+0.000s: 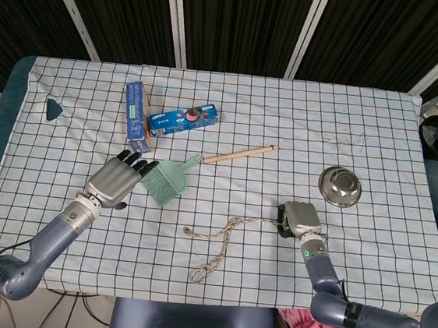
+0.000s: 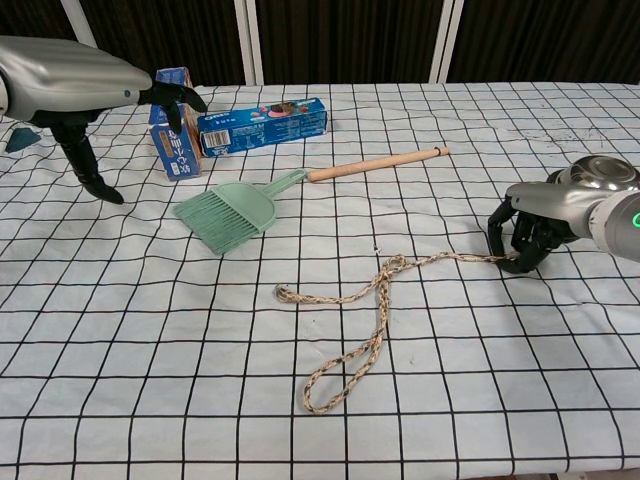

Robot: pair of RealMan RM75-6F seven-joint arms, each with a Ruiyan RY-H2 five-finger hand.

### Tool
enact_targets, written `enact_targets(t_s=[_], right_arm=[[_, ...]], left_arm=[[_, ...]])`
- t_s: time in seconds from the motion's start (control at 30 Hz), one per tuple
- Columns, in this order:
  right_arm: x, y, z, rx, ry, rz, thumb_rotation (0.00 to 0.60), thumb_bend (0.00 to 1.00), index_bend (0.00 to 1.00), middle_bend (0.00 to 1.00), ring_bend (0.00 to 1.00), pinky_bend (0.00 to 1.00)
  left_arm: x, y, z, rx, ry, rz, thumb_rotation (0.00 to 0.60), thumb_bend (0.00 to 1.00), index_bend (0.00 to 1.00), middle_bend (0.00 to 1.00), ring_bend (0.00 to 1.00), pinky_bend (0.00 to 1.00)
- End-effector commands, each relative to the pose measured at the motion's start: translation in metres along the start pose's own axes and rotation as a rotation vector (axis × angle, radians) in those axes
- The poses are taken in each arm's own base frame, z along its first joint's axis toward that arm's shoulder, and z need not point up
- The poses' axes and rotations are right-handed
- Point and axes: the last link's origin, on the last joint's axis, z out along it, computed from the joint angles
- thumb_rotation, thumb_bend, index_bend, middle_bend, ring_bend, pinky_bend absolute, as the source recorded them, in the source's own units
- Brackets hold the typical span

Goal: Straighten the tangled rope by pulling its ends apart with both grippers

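Note:
A tan braided rope [image 2: 375, 300] lies crossed over itself on the checked cloth, with a loop at its near end [image 1: 204, 270]. One free end points left [image 2: 281, 293]. The other end runs right to my right hand [image 2: 545, 225], whose fingers curl down around it at the cloth; in the head view that hand [image 1: 300, 219] covers the rope end. My left hand [image 1: 119, 178] hovers with fingers spread at the left, beside the green brush, well apart from the rope. In the chest view the left hand [image 2: 70, 85] holds nothing.
A green hand brush [image 1: 166, 180] with a wooden handle [image 1: 239, 154] lies left of centre. Two blue boxes [image 1: 182, 119] sit at the back left, a steel bowl [image 1: 339, 185] at the right, a small dark triangle [image 1: 54, 107] near the left edge.

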Motion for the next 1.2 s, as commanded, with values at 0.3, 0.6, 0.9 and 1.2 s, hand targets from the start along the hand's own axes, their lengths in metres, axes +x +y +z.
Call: enact_targets(t_s=[0.3,0.6,0.9,1.2], right_arm=[[-0.002,0.002,-0.001,-0.002,0.015,0.023,0.600,0.39,0.63,0.89,1.00,1.00],[-0.003,0.001,-0.002,-0.001,0.024,0.018,0.600,0.39,0.63,0.89,1.00,1.00],[-0.005,0.004,-0.001,-0.014,0.023,0.015,0.600,0.40,0.63,0.89,1.00,1.00],[-0.004,0.004,-0.001,-0.014,0.028,0.014,0.600,0.40,0.63,0.89,1.00,1.00]], left_arm=[[-0.018,0.026,0.016,-0.095,-0.081,-0.069,0.600,0.15,0.27,0.64,0.54,0.54],[-0.026,0.065,0.032,-0.111,-0.098,-0.126,0.600,0.15,0.36,0.78,0.67,0.64],[-0.020,0.105,0.046,-0.129,-0.105,-0.209,0.600,0.12,0.40,0.88,0.76,0.71],[-0.024,0.135,0.049,-0.137,-0.100,-0.171,0.600,0.16,0.42,0.91,0.79,0.72]])
